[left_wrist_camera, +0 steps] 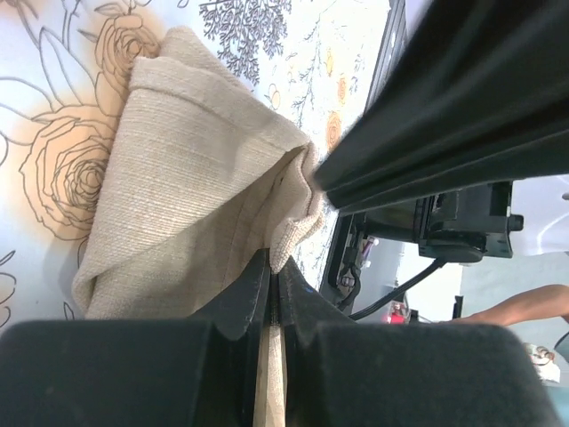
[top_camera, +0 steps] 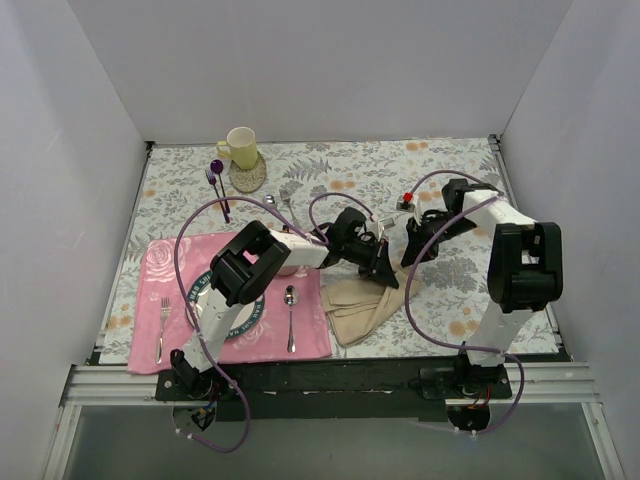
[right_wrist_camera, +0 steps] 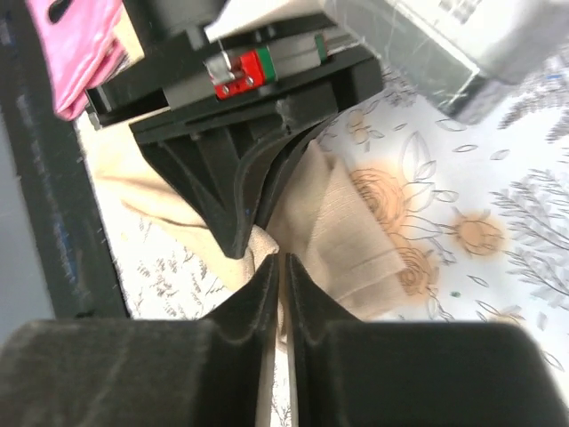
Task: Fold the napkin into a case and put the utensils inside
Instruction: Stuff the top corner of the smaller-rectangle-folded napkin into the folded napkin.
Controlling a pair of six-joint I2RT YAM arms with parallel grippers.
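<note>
Top external: napkin point(top_camera: 355, 305) bunched at near edge of table point(top_camera: 470, 330), beside placemat point(top_camera: 300, 340) | left gripper point(left_wrist_camera: 274, 267) clamped on its fold | right gripper point(right_wrist_camera: 283, 262) nearly closed, hold unclear | likely soft, limp: pinch corners.

One plate point(top_camera: 255, 315), blue-rimmed and partly hidden. One pink placemat point(top_camera: 150, 270) lies under the plate. Two silver pieces lie on the placemat: one fork point(top_camera: 163, 325) left of the plate and one spoon point(top_camera: 290, 312) just right of it. One beige napkin point(top_camera: 358, 308) lies further right of the plate, off the placemat. Beyond the plate stands one yellow mug point(top_camera: 240, 148) on one coaster point(top_camera: 250, 182), with two purple utensils point(top_camera: 220, 200) beside them. The silver cutlery point(top_camera: 280, 198) right of the coaster is too small to count. One floral tablecloth point(top_camera: 450, 170) lies under everything. Two arms: left arm point(top_camera: 250, 265), right arm point(top_camera: 520, 265).
</note>
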